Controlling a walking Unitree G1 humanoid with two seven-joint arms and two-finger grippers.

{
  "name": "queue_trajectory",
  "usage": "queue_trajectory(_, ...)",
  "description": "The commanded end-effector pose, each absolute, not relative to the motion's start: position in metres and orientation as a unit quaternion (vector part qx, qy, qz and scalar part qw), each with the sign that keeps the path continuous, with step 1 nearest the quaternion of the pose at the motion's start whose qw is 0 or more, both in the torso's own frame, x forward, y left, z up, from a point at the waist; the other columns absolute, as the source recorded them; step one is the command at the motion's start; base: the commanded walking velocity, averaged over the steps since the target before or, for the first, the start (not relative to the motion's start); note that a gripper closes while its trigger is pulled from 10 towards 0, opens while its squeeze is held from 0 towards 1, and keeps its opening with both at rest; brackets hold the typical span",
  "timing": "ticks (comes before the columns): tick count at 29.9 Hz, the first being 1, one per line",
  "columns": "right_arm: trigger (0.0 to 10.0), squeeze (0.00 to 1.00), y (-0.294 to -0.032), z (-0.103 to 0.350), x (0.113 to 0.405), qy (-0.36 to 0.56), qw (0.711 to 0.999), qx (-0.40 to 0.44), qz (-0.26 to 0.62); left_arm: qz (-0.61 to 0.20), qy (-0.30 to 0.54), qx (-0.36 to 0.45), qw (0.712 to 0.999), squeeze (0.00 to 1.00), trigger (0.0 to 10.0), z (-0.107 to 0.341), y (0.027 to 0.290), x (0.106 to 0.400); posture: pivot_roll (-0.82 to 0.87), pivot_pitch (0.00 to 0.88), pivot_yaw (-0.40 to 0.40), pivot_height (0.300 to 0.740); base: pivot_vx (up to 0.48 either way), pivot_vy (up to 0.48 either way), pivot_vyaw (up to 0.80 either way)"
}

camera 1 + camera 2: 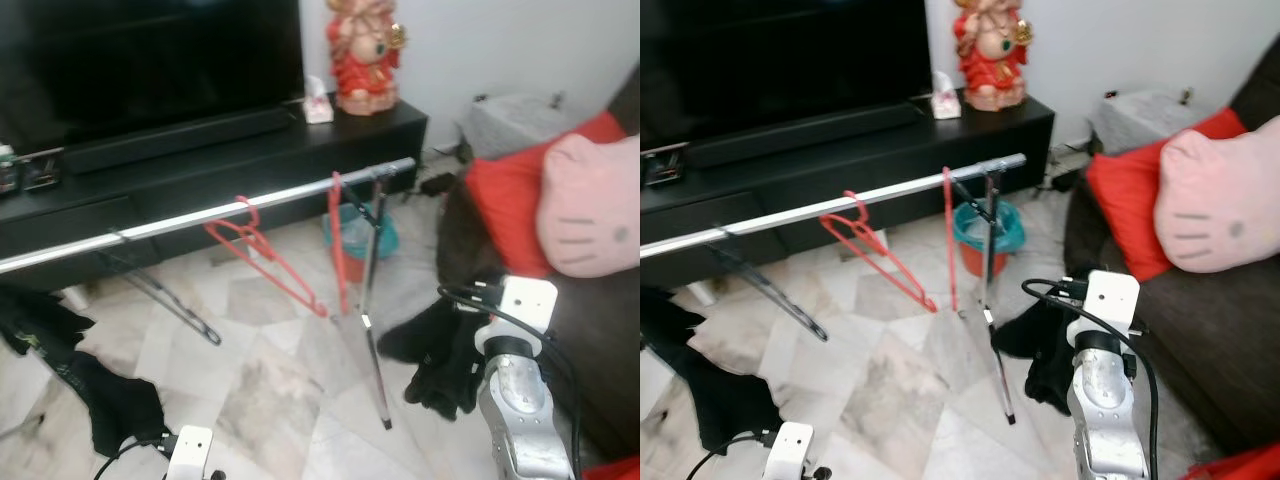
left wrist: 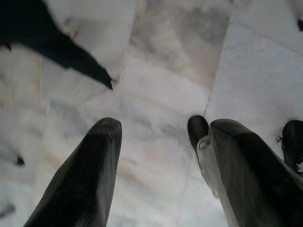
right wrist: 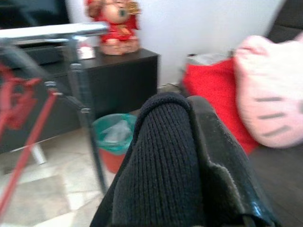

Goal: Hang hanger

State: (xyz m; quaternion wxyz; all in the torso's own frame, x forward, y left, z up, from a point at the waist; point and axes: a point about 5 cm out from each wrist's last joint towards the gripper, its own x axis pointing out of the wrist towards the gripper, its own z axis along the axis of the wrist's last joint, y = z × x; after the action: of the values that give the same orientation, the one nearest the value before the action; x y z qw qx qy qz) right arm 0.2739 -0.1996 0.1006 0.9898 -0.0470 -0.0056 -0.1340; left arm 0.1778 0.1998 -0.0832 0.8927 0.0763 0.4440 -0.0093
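The right gripper (image 3: pixel 189 156) is sitting low beside the sofa (image 1: pixel 600 330), its two fingers closed on a black knit garment. The left gripper (image 2: pixel 158 142) is hanging over the marble floor (image 2: pixel 156 71), fingers spread wide and holding nothing. Ahead, a red hanger (image 1: pixel 262 255) is hanging from the silver rail (image 1: pixel 200 215) of a clothes rack, with a second red one (image 1: pixel 337 245) nearer the rail's post. Black clothes (image 1: pixel 100 395) are hanging from the rail to the left, more (image 1: pixel 435 360) from the right gripper by the sofa.
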Motion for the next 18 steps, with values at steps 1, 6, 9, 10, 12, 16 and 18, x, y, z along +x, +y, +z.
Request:
queue_trajectory(1,10.0,0.00,-0.1958,0.1075,0.2764,-0.020,0.990,-0.046,-0.130,-0.010,0.453,0.083,0.888,0.00,10.0,-0.0848,0.2014,0.1746,-0.16,0.000,0.048,0.740,0.000,0.000,0.80)
queue_trajectory(6,10.0,0.00,-0.1962,0.1072,0.2762,-0.018,0.990,-0.046,-0.132,-0.011,0.452,0.082,0.888,0.00,10.0,-0.0849,0.2002,0.1749,-0.16,0.000,0.049,0.740,0.000,0.000,0.80)
queue_trajectory(9,10.0,0.00,-0.1967,0.1072,0.2757,-0.018,0.990,-0.046,-0.133,-0.012,0.452,0.082,0.888,0.00,10.0,-0.0851,0.1994,0.1747,-0.16,0.000,0.050,0.740,0.000,0.000,0.80)
queue_trajectory(10,10.0,0.00,-0.1970,0.1070,0.2756,-0.017,0.990,-0.047,-0.134,-0.012,0.452,0.082,0.888,0.00,10.0,-0.0851,0.1992,0.1747,-0.16,0.000,0.048,0.740,0.000,0.000,0.80)
queue_trajectory(12,10.0,0.00,-0.1974,0.1065,0.2754,-0.016,0.990,-0.047,-0.135,-0.012,0.452,0.081,0.888,0.00,10.0,-0.0852,0.1990,0.1747,-0.16,0.000,0.048,0.740,0.000,0.000,0.80)
queue_trajectory(16,10.0,0.00,-0.1975,0.1055,0.2756,-0.013,0.989,-0.047,-0.138,-0.012,0.452,0.082,0.888,0.00,10.0,-0.0850,0.1991,0.1750,-0.16,0.000,0.049,0.740,0.000,0.000,0.73)
queue_trajectory(18,10.0,0.00,-0.1975,0.1044,0.2758,-0.010,0.989,-0.045,-0.138,-0.012,0.452,0.082,0.888,0.00,10.0,-0.0848,0.1992,0.1755,-0.16,0.000,0.049,0.740,0.000,0.000,0.00)
